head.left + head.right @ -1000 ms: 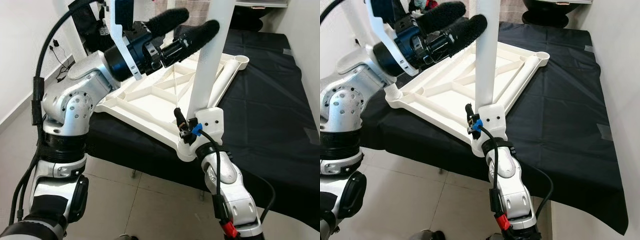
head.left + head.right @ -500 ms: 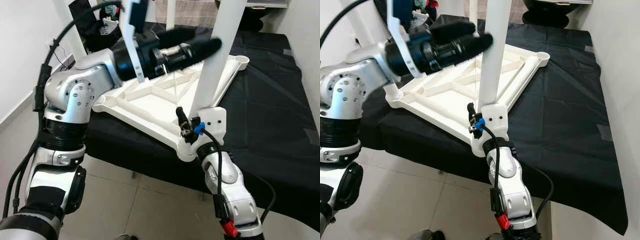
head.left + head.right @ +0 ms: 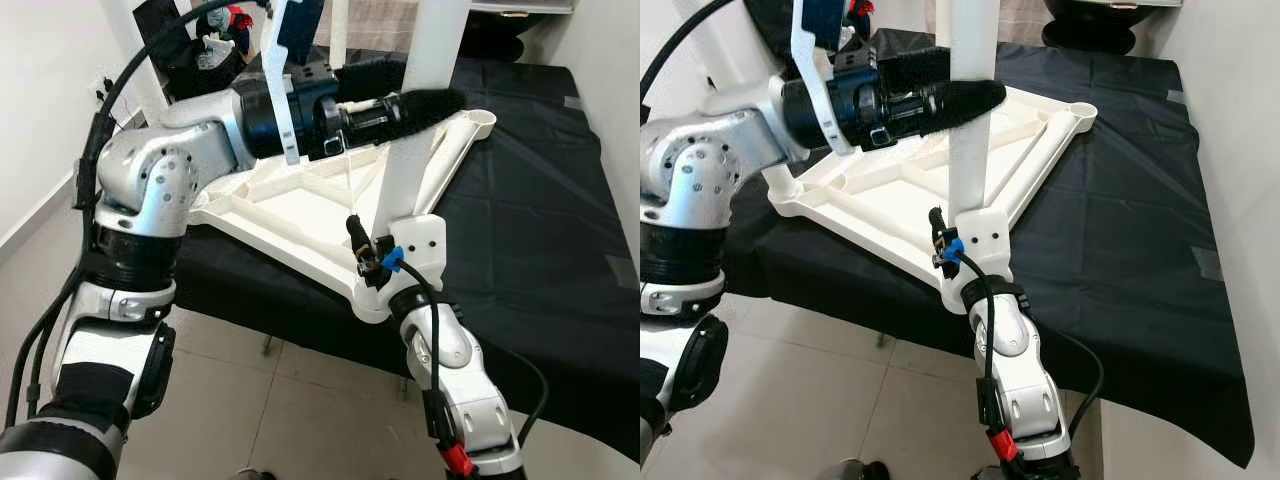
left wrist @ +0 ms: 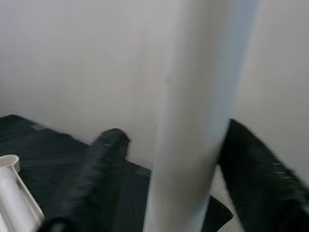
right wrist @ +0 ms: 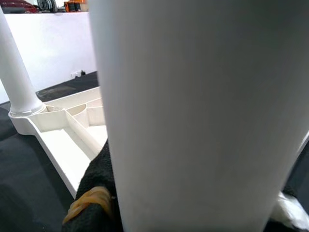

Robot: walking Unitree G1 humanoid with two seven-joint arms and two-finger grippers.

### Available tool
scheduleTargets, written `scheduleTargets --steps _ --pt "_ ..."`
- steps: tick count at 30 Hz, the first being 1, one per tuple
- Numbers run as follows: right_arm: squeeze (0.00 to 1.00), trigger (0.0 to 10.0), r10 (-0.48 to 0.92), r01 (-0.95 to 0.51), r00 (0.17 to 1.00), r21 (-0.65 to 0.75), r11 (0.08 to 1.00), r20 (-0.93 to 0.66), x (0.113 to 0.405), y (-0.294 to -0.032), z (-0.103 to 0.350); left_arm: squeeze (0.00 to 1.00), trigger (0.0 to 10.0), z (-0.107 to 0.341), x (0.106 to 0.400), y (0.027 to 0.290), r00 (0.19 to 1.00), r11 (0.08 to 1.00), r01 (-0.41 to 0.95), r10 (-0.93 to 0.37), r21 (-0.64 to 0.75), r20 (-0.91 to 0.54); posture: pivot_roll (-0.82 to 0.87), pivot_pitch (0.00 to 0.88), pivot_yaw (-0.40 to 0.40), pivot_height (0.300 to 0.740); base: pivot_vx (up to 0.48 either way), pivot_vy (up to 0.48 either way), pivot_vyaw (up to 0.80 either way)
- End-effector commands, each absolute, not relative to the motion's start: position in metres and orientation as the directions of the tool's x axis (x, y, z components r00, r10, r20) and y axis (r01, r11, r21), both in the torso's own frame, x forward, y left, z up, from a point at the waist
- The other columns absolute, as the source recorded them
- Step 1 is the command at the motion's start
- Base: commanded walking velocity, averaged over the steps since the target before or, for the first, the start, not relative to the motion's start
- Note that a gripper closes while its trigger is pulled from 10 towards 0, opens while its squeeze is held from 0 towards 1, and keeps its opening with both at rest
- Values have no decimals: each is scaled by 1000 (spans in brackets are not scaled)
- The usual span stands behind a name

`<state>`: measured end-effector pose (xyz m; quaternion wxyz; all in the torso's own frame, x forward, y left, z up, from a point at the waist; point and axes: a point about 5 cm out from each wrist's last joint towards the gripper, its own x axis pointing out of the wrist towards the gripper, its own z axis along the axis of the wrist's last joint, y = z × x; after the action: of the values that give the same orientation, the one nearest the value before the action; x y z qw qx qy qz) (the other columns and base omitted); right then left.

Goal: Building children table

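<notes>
Since a second ago the left gripper [image 3: 420, 103] has swung in from beside the table leg [image 3: 412, 150] and now brackets it, fingers [image 4: 99, 169] apart on either side, not yet clenched. At the near corner of the upturned tabletop [image 3: 300, 215] (ribbed side up, on black cloth) the right gripper [image 3: 400, 265] clasps the leg's base, likely steadying it upright.

Head eyes look down (sharing the tabletop [image 3: 300, 205]); wrist cameras press near the leg [image 4: 193, 116]
</notes>
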<state>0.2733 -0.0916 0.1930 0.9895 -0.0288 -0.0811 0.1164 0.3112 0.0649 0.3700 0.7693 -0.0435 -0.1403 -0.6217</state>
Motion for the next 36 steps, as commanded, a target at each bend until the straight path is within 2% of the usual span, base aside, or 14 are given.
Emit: scheduleTargets --steps 1,14,15,22,24,29,31,32,33,34,36 --pt "0 10000 274 -267 952 -63 962 136 270 -83 190 0 0 369 316 66 224 259 960 -940 110 255 -39 132 30 740 0 0 0" --pt "0 10000 286 -281 949 -61 958 135 269 -82 190 0 0 367 314 63 219 252 960 -948 121 232 -42 134 33 740 0 0 0" --pt "1000 10000 347 -344 928 -50 938 136 268 -80 191 0 0 364 313 63 212 244 961 -952 127 223 -47 133 32 740 0 0 0" --pt "1000 10000 507 -510 846 -27 859 166 273 -81 200 0 0 360 310 60 194 224 965 -959 138 205 -49 132 33 740 0 0 0" --pt "1000 10000 613 -614 770 -57 787 175 280 -91 211 0 0 358 308 59 185 216 966 -963 145 198 -49 131 32 740 0 0 0" --pt "1000 10000 665 -661 728 -85 745 167 287 -102 220 0 0 358 307 59 180 210 966 -965 152 192 -46 130 32 740 0 0 0" --pt "1000 10000 753 -740 645 -142 658 131 290 -112 229 0 0 358 305 57 171 202 967 -967 159 189 -41 130 32 740 0 0 0" --pt "1000 10000 753 -740 645 -142 658 131 290 -112 229 0 0 358 305 57 171 202 967 -967 159 189 -41 130 32 740 0 0 0" --pt "176 10000 777 -760 619 -162 629 113 291 -115 231 0 0 358 305 57 168 199 967 -968 160 188 -41 128 31 740 0 0 0" --pt "0 10000 798 -782 597 -164 602 83 294 -120 235 0 0 358 304 56 164 195 967 -969 162 187 -40 129 31 740 0 0 0" --pt "0 10000 810 -796 583 -156 586 64 297 -122 238 0 0 357 303 56 160 191 968 -969 163 186 -39 127 29 740 0 0 0"
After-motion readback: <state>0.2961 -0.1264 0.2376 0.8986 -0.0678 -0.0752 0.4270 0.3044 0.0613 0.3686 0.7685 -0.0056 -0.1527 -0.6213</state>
